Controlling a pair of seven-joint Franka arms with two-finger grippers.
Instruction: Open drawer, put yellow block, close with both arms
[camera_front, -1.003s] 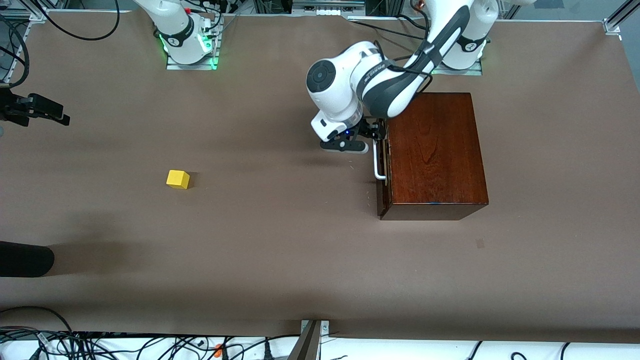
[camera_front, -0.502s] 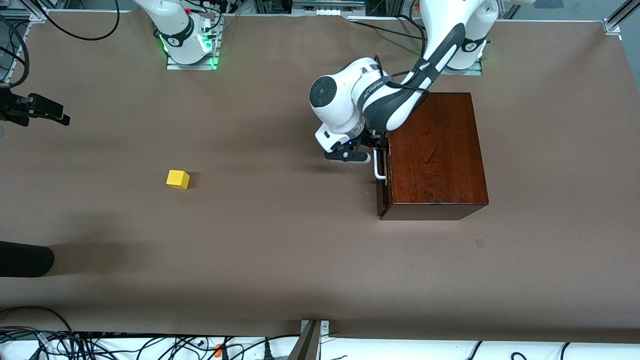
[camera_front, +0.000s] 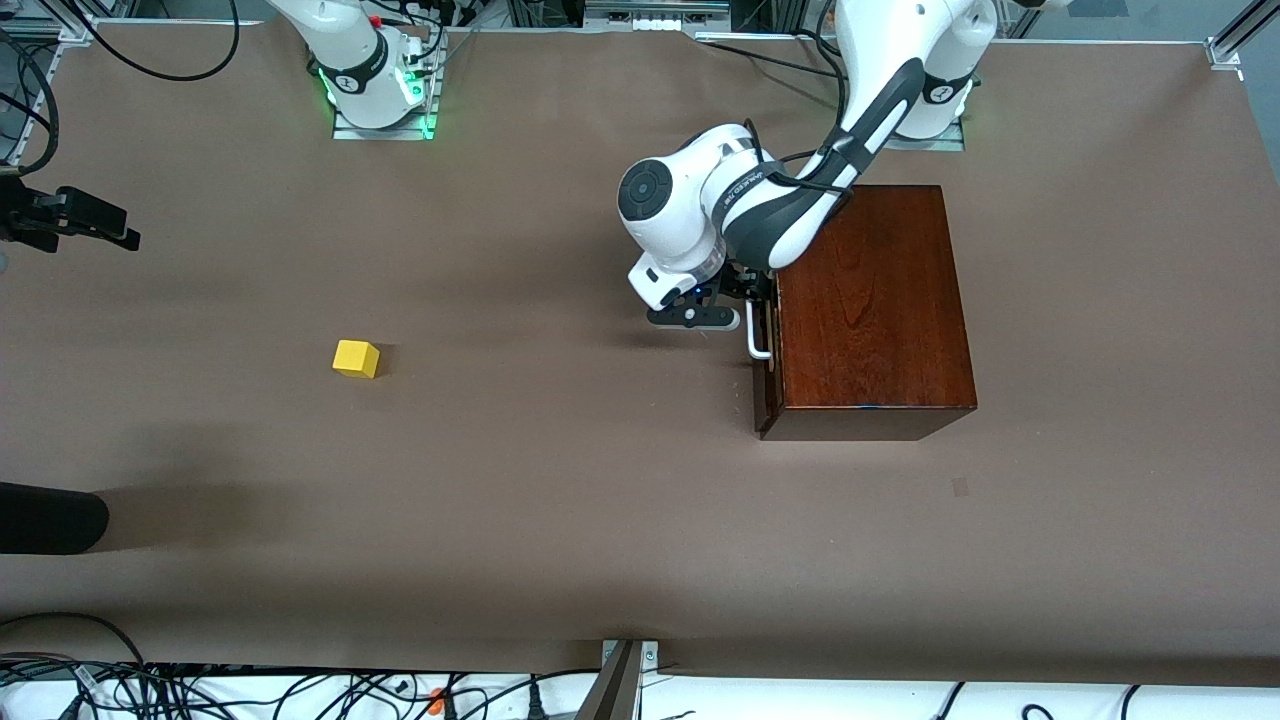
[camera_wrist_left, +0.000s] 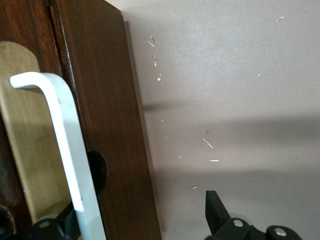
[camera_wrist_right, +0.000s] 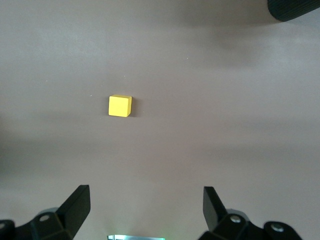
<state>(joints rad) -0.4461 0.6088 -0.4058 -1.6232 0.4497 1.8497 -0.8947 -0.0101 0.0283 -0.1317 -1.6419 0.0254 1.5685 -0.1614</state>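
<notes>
The mahogany box (camera_front: 870, 300) stands toward the left arm's end of the table. Its drawer front (camera_front: 766, 400) sits close against the box and carries the white handle (camera_front: 758, 345). My left gripper (camera_front: 748, 300) is open at the handle. In the left wrist view the handle (camera_wrist_left: 65, 150) runs between the fingers of the left gripper (camera_wrist_left: 137, 212), close to one finger, with the drawer front (camera_wrist_left: 110, 125) under it. The yellow block (camera_front: 356, 358) lies apart toward the right arm's end. My right gripper (camera_wrist_right: 145, 210) is open and empty, high over the table, with the block (camera_wrist_right: 120, 105) below it.
A black rounded object (camera_front: 50, 520) pokes in at the table's right-arm end, nearer the front camera than the block. My right gripper is at the same end, farther away. Cables run along the near edge.
My left gripper has moved a little along the handle, toward the front camera. The box, the drawer and the yellow block have not moved.
</notes>
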